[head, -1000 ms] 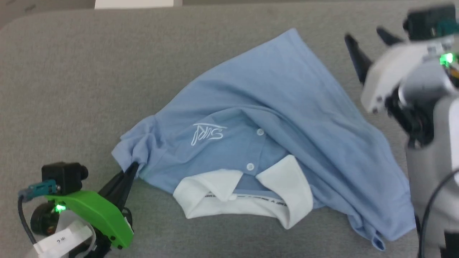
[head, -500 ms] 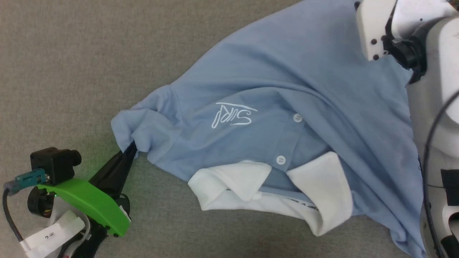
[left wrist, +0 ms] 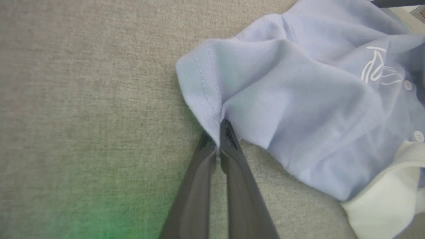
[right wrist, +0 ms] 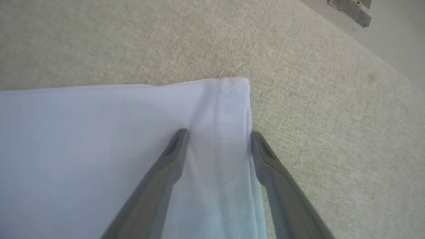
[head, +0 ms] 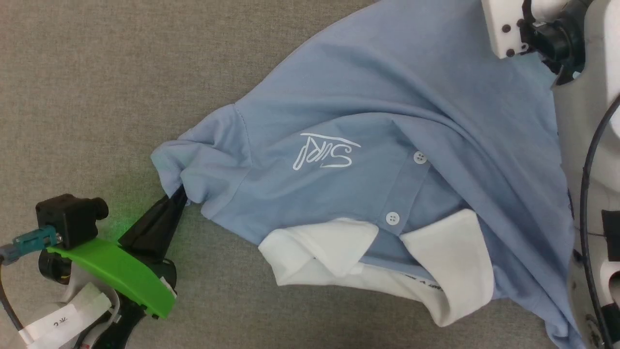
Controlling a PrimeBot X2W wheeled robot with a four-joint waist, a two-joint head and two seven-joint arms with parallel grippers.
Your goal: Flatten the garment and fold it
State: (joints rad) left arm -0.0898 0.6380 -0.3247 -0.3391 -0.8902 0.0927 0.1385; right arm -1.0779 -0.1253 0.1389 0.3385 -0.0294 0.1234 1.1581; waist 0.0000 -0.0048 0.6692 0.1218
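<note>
The garment (head: 363, 106), a light blue polo shirt, lies rumpled on the grey table, with its white collar (head: 450, 261) nearest me and the white logo (head: 324, 152) facing up. My left gripper (head: 178, 196) is at the lower left, shut on a bunched fold of the sleeve (left wrist: 212, 99); in the left wrist view its tips (left wrist: 221, 127) pinch that cloth. In the right wrist view my right gripper (right wrist: 219, 134) stands open astride the stitched hem corner (right wrist: 232, 89), one finger on the cloth and the other at its edge. The right arm (head: 581, 121) reaches over the shirt's right side.
The grey fabric tabletop (head: 97, 72) stretches to the left of and beyond the shirt. In the right wrist view the table's far edge (right wrist: 352, 46) runs past the hem corner, with floor (right wrist: 398, 39) beyond it. A black cable (head: 588, 160) hangs along the right arm.
The head camera has tipped down and closer, so the whole picture has shifted. My right gripper has left the top of the head view, reaching toward the far hem. The left gripper keeps its hold.
</note>
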